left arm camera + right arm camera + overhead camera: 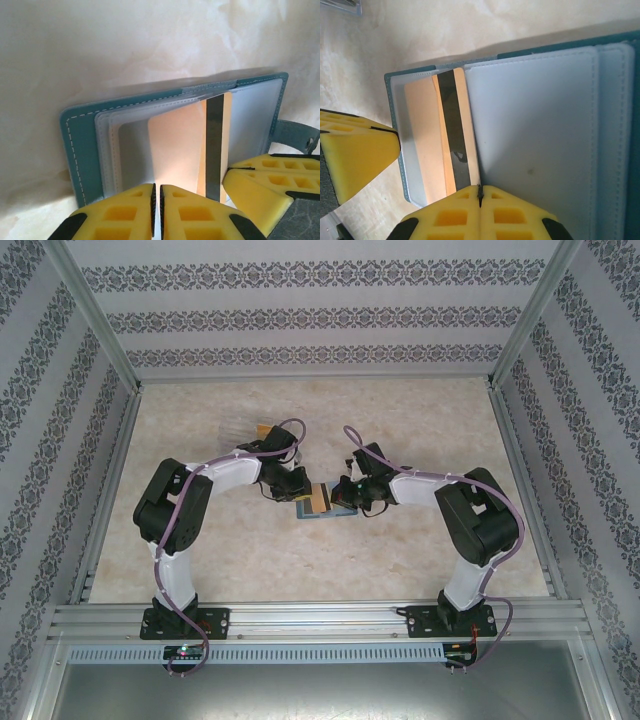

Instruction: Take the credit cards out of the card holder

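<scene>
Left gripper: jaws slightly open, near the black-striped orange-gold plastic card inside the blue-grey soft folding card holder. Right gripper: jaws together, tips at the black-striped card's edge.

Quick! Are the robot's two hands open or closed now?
Left gripper: slightly open at the card holder; grip unclear.
Right gripper: closed at the orange card; grip unclear.
</scene>
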Controlling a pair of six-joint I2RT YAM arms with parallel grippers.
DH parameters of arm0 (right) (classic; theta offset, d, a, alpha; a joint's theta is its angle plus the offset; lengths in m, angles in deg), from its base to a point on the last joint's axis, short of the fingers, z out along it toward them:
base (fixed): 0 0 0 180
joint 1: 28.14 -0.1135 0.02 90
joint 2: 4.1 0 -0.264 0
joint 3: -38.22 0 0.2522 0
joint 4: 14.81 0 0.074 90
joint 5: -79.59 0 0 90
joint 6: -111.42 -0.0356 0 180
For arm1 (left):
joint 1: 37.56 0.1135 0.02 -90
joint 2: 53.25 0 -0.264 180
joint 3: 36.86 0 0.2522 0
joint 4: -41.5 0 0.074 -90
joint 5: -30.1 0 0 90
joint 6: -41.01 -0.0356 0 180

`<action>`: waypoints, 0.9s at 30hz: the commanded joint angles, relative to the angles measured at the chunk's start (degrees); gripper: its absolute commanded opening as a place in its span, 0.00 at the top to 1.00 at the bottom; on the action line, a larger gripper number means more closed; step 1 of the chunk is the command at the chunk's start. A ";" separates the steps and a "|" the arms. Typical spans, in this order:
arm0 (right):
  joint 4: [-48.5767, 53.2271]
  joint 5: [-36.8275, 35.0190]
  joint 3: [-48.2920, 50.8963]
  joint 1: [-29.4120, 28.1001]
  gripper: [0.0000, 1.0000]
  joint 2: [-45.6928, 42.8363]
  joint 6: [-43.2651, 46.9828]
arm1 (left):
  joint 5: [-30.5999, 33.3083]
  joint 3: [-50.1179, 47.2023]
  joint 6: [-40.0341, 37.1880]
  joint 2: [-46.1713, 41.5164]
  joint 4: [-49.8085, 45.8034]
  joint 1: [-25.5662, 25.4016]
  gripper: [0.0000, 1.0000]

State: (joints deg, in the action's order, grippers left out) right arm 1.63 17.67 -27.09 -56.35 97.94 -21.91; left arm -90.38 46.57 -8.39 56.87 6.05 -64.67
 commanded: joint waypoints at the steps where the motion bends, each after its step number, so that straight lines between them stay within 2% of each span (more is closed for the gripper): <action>1: -1.27 1.38 0.31 0.44 0.92 1.30 0.30 | -0.50 0.39 0.58 2.16 0.28 -1.06 0.88; 6: -1.12 2.90 -0.54 0.48 0.79 2.86 0.06 | 2.09 -0.98 -0.36 3.71 -1.93 -1.28 0.91; 11: -0.66 3.56 -0.98 0.49 0.78 4.39 0.26 | 5.41 -3.04 -1.03 3.70 -3.15 -1.28 0.92; 17: -4.94 7.03 -0.16 0.78 0.78 4.75 0.00 | 5.74 -2.93 -1.67 4.57 -3.36 -1.33 0.92; 22: -6.34 8.66 0.04 1.21 0.82 4.35 0.34 | 6.67 -3.11 -1.74 5.01 -3.53 -1.28 0.92; 27: -6.36 7.86 1.21 1.65 0.94 3.16 0.34 | 6.99 -3.93 -1.31 5.12 -2.65 -1.28 0.92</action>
State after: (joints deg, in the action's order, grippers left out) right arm -2.44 25.36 -27.22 -54.84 101.28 -21.95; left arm -89.64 46.00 -8.68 58.23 7.23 -64.98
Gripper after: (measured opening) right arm 0.075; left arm 0.082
